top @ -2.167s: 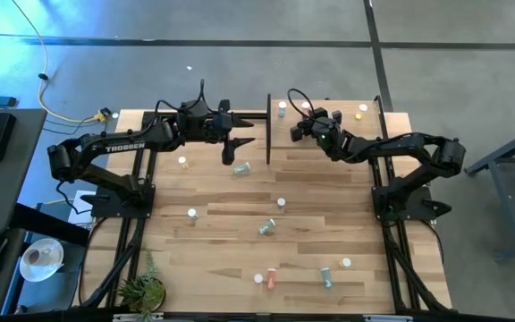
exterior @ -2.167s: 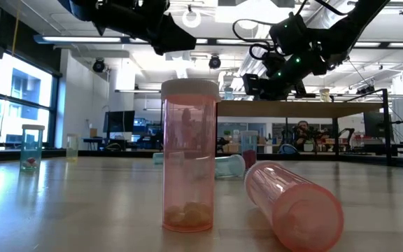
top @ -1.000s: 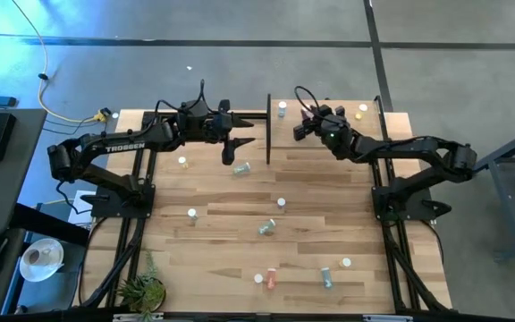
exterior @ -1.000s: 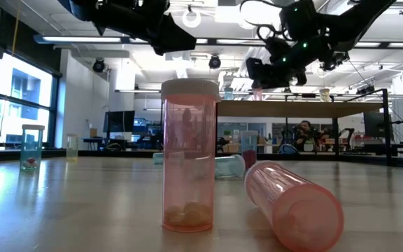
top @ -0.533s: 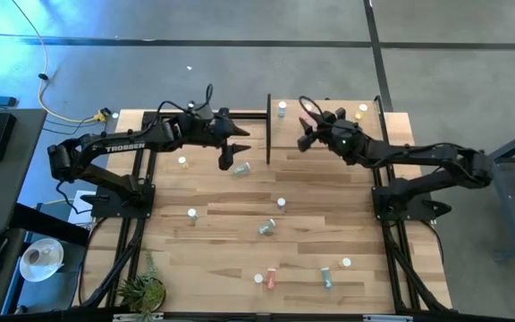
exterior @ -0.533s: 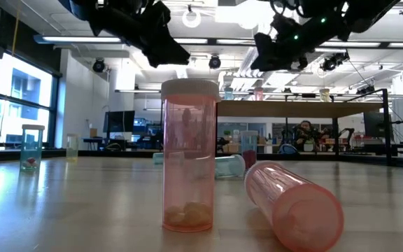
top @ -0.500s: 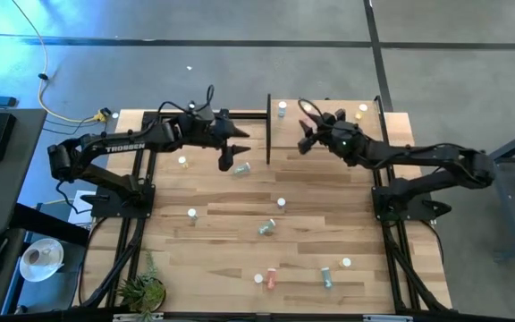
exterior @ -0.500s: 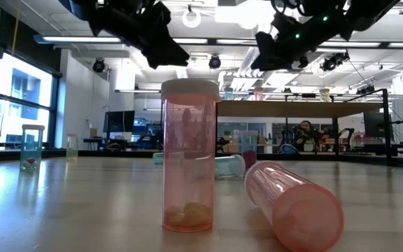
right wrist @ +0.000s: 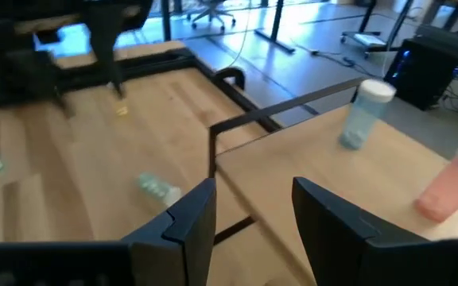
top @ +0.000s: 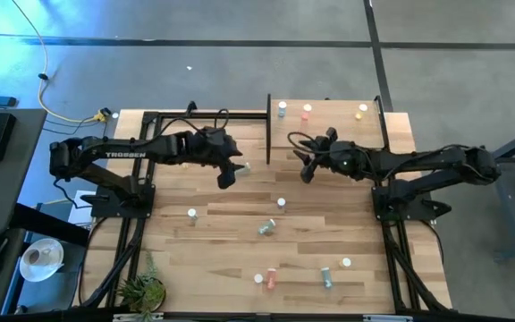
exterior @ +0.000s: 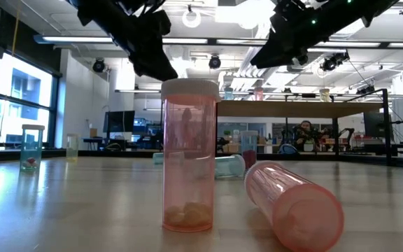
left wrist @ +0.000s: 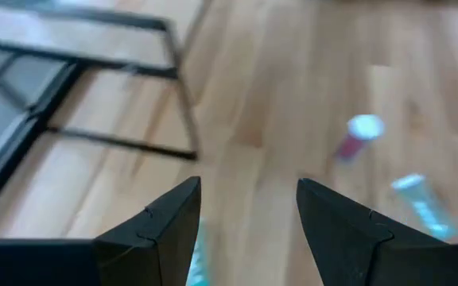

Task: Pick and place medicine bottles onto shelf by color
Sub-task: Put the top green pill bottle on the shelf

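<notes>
Medicine bottles, small clear-plastic cylinders with white caps, lie scattered over the pale plank table (top: 204,250): a pink one (top: 271,279) on its side near the front edge, a teal one (top: 266,228) mid-table. Three more stand upright on the raised light-wood shelf with black metal posts (top: 329,125): blue-grey (top: 282,108), pink (top: 307,111), yellow (top: 362,111). The left gripper (top: 225,175) and the right gripper (top: 307,170) both hover with empty fingers apart

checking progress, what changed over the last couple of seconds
The right gripper pulled back from the raised light-wood shelf toward the table's middle, empty; a pink white-capped bottle now stands on the shelf between the blue and yellow ones. The left gripper swung down and nearer, jaws open. Bottles on the table stayed put.
</notes>
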Tool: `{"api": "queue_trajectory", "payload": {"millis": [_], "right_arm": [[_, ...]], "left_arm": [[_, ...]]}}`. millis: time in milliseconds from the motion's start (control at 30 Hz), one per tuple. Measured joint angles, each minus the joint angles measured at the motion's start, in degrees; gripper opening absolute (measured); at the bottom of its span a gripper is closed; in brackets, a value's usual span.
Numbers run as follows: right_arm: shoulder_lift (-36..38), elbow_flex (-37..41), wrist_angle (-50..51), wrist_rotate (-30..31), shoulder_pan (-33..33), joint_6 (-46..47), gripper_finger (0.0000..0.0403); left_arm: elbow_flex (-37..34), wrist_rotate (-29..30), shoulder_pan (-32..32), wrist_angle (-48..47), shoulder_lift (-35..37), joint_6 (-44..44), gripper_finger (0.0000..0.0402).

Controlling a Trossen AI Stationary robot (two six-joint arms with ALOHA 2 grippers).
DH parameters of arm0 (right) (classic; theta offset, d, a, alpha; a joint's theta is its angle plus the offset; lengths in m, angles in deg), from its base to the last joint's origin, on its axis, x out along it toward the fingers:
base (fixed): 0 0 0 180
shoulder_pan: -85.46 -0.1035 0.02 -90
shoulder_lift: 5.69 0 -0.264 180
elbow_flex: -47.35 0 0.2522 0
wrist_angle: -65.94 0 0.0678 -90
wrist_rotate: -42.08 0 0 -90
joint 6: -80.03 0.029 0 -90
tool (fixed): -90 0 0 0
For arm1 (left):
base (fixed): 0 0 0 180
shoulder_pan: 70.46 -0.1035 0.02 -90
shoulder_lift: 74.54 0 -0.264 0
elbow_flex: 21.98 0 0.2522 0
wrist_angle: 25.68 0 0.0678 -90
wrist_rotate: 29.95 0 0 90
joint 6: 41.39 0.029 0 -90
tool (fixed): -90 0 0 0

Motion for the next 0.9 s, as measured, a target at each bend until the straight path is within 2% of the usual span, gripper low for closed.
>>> {"api": "queue_trajectory", "payload": {"millis": [67,367,900], "right_arm": [[-0.01,0.00,0.46,0.02,-0.91,0.01,0.0158],[-0.01,0.00,2.11,0.09,-3.76,0.01,0.0158],[-0.03,0.00,3.44,0.60,-4.37,-0.01,0.0158]], "left_arm": [[0.00,2.39,0.42,-0.06,0.00,-1.37,0.0200],[-0.02,4.82,-0.49,-2.17,-2.30,-3.84,0.0200],[-0.04,3.59,-3.45,-1.18,-13.91,-3.19,0.0200]]}}
